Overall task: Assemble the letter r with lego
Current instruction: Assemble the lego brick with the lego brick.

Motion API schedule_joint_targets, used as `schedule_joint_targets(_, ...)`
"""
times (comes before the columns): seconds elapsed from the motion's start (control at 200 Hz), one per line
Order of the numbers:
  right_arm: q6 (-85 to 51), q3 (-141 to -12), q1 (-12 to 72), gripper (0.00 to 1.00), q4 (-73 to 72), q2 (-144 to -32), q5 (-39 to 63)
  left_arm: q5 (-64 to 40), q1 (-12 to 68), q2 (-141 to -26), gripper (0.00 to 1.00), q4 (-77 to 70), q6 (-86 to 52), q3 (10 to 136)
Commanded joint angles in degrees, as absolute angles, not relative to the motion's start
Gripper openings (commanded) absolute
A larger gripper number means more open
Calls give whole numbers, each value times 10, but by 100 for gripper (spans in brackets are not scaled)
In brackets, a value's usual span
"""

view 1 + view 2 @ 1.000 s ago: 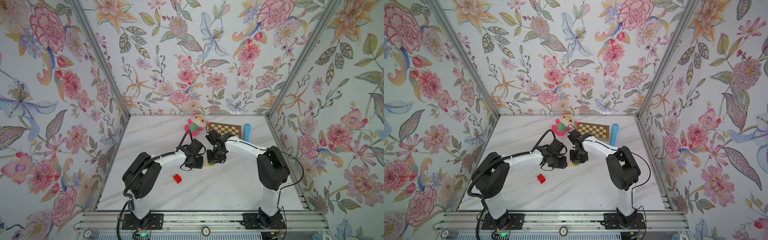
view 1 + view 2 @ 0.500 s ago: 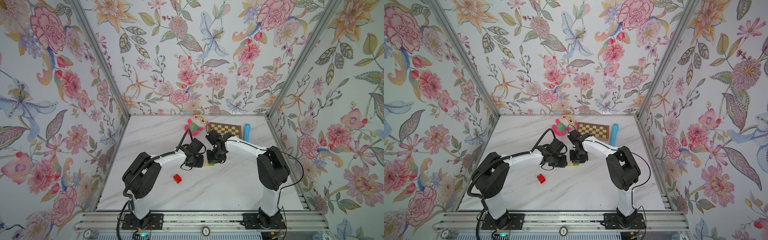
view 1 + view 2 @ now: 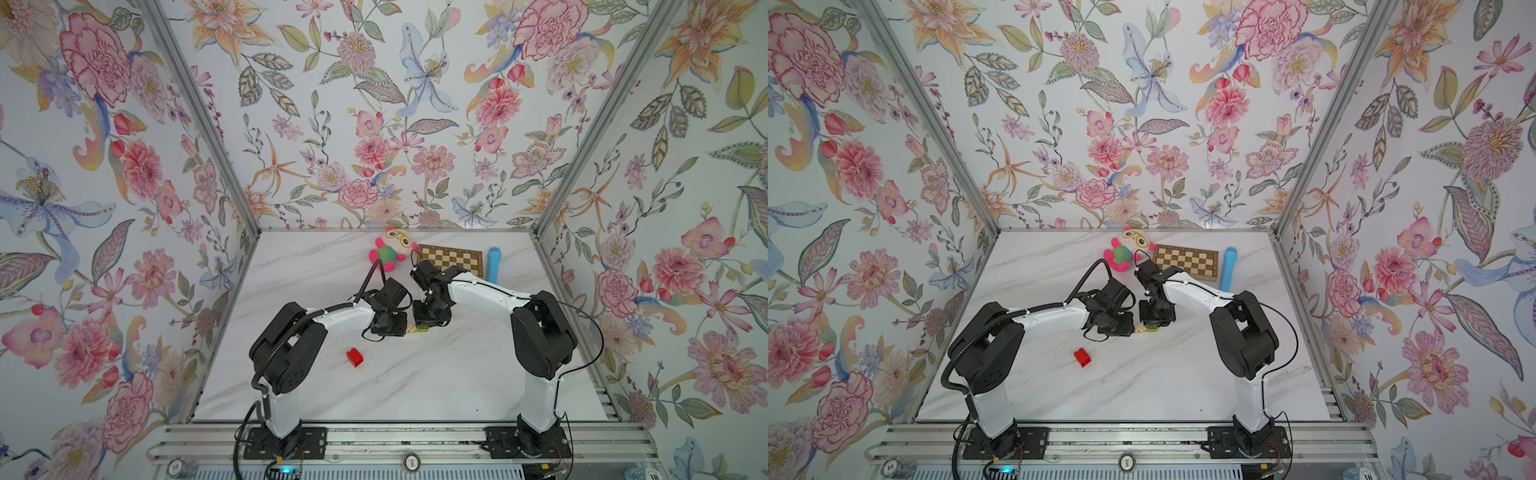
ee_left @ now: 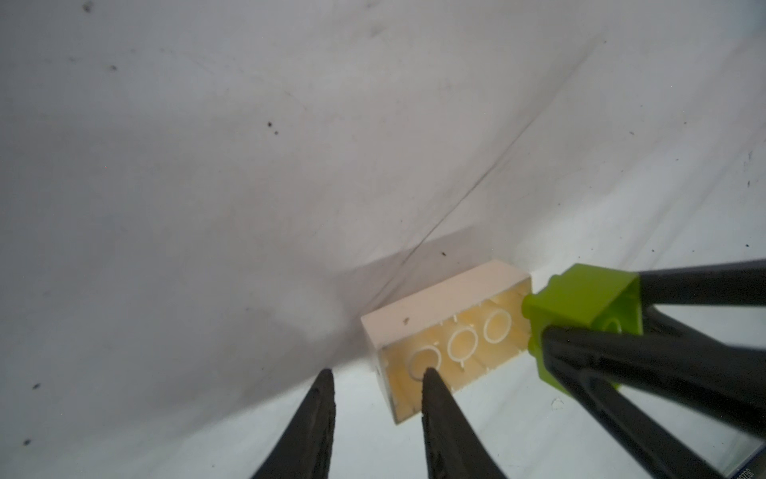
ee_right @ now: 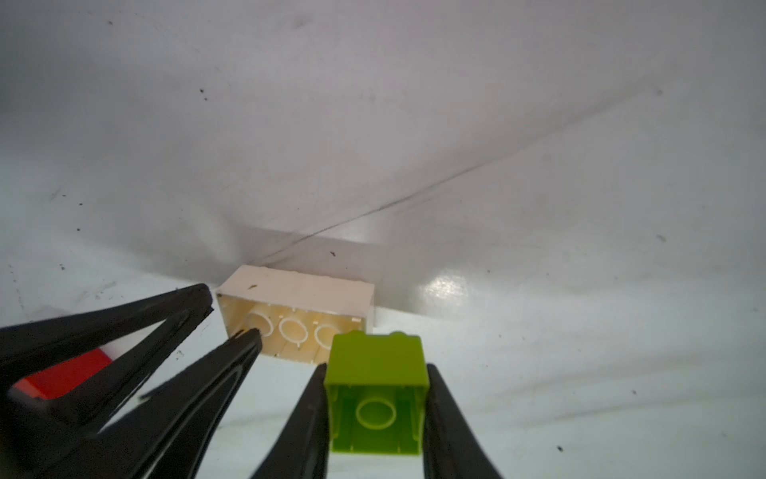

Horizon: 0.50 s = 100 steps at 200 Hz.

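Observation:
A cream lego brick [image 4: 447, 307] lies on its side on the white table, its hollow underside facing both wrist cameras. My left gripper [image 4: 378, 372] has closed round one end of it: one fingertip [image 4: 429, 373] sits at the hollow and the other beside the end. My right gripper [image 5: 376, 367] is shut on a lime green cube [image 5: 377, 356], whose studs press against the other end of the cream brick [image 5: 298, 290]. In both top views the two grippers meet over these bricks [image 3: 415, 329] [image 3: 1146, 329]. A red brick [image 3: 354, 357] lies alone, nearer the left arm's base.
At the back of the table stand a pink and green plush toy [image 3: 388, 249], a wooden chessboard [image 3: 451, 259] and a blue cylinder [image 3: 493, 264]. Flowered walls close in the left, right and back sides.
Both arms stay almost where they were. The left jaws have drawn in a little round the end of the cream brick.

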<state>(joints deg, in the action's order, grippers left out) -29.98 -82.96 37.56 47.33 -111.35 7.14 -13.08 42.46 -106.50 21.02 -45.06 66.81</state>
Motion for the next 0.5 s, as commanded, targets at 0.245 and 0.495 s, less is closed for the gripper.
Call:
schedule_joint_targets(0.245,-287,-848,374,32,489,-1133,78,-133,427,-1076,37,212,-454,672)
schedule_joint_targets(0.495,-286,-842,375,32,490,-1136,76,-138,427,-1080,37,212,-453,673)
